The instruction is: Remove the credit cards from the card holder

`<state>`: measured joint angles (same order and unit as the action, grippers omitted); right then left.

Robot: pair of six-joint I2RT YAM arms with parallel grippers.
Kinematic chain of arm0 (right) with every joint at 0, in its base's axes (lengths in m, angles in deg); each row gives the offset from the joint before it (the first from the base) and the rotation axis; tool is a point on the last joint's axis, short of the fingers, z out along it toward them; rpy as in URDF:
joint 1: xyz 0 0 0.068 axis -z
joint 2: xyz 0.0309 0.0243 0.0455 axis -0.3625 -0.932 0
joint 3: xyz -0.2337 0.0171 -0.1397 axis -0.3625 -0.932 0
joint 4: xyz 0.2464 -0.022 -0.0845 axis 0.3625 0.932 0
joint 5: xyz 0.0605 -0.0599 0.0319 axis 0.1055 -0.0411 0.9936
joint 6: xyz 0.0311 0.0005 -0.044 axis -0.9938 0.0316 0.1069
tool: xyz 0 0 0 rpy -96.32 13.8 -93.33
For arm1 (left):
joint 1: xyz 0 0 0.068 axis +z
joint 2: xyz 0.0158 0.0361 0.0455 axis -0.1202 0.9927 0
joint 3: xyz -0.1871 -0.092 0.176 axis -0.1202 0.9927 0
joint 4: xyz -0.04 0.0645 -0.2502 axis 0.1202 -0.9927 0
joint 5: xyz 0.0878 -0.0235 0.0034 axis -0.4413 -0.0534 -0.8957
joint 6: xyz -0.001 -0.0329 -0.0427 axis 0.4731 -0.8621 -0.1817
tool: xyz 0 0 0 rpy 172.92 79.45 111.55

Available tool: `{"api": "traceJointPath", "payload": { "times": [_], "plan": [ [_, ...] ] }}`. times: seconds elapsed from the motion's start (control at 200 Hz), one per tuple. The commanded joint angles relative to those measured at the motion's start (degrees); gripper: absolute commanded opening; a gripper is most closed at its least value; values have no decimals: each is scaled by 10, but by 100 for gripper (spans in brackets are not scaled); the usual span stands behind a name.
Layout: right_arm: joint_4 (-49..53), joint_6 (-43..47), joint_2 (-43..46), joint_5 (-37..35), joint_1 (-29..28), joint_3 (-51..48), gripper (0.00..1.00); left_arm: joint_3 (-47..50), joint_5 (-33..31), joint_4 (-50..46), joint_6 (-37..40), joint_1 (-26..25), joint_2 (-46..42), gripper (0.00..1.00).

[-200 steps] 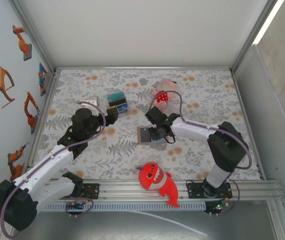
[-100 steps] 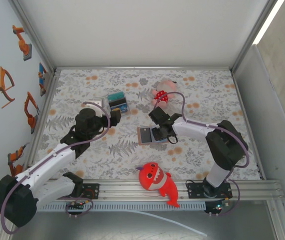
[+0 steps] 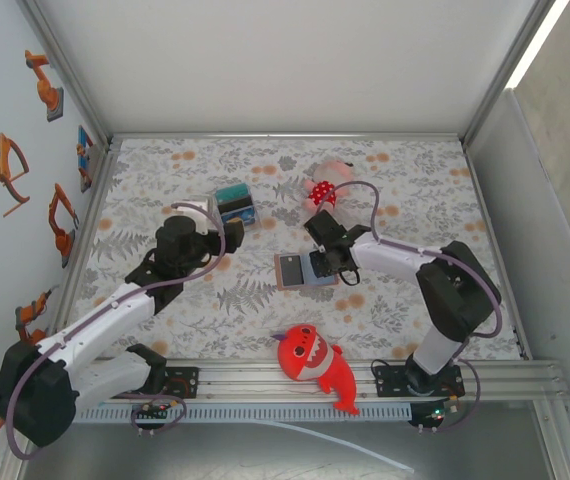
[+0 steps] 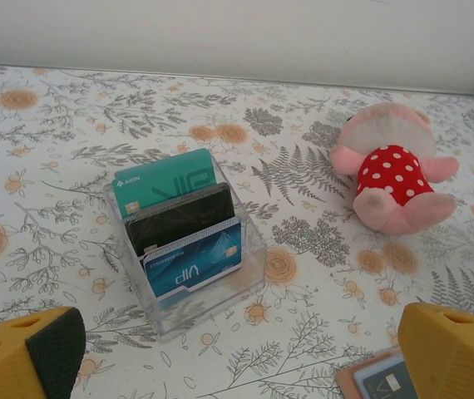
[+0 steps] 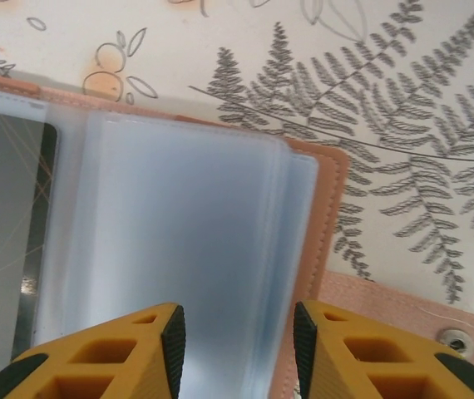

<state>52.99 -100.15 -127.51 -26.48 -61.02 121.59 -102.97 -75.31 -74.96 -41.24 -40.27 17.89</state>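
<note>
The card holder (image 3: 295, 270), a tan-pink wallet, lies open and flat in the middle of the table. Its clear sleeves (image 5: 187, 249) face up, and a dark credit card (image 5: 4, 241) sits inside the left sleeve. My right gripper (image 3: 327, 262) hovers just over the wallet's right half; in the right wrist view the right gripper (image 5: 239, 337) has its pads apart with nothing between them. My left gripper (image 3: 217, 224) stands wide open above the table to the wallet's left. In the left wrist view the left gripper (image 4: 241, 353) frames a clear card stand, with a corner of the wallet (image 4: 362, 384) low on the right.
A clear stand (image 3: 235, 203) with teal, black and blue cards (image 4: 191, 249) upright in it stands just beyond the left gripper. A pink plush in a red dotted dress (image 3: 323, 186) (image 4: 391, 174) lies at the back. A red shark plush (image 3: 315, 365) lies near the front rail.
My right gripper has slid a little right and nearer over the wallet, its jaws slightly wider. My left gripper has edged right toward the card stand, still open.
</note>
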Motion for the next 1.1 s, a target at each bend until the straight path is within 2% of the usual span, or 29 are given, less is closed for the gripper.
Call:
{"api": "traceJointPath", "payload": {
  "times": [0.0, 0.2, 0.376, 0.481, 0.726, 0.821, 0.931, 1.097],
  "plan": [
    [6, -17, 30, -16, 18, -15, 39, -20, -13, 9, 37, -16, 2, 97],
    [6, -42, 72, 16, 31, -28, 36, -12, -40, -4, 43, -31, 2, 97],
    [-16, -87, 98, 88, 31, -35, 28, 2, -47, -5, 43, -42, 17, 97],
    [-52, -117, 101, 147, 31, -46, 26, 9, -54, -4, 41, -57, 43, 97],
    [-103, -162, 67, 205, 25, -52, 26, 16, -83, 20, 19, -99, 112, 97],
    [-119, -171, 49, 221, 22, -51, 26, 21, -101, 25, -18, -99, 132, 97],
    [-127, -175, 26, 236, 17, -41, 25, 22, -92, 34, -45, -99, 152, 97],
    [-126, -174, -2, 240, 13, -26, 24, 11, -86, 27, -57, -99, 187, 97]
  ]
}}
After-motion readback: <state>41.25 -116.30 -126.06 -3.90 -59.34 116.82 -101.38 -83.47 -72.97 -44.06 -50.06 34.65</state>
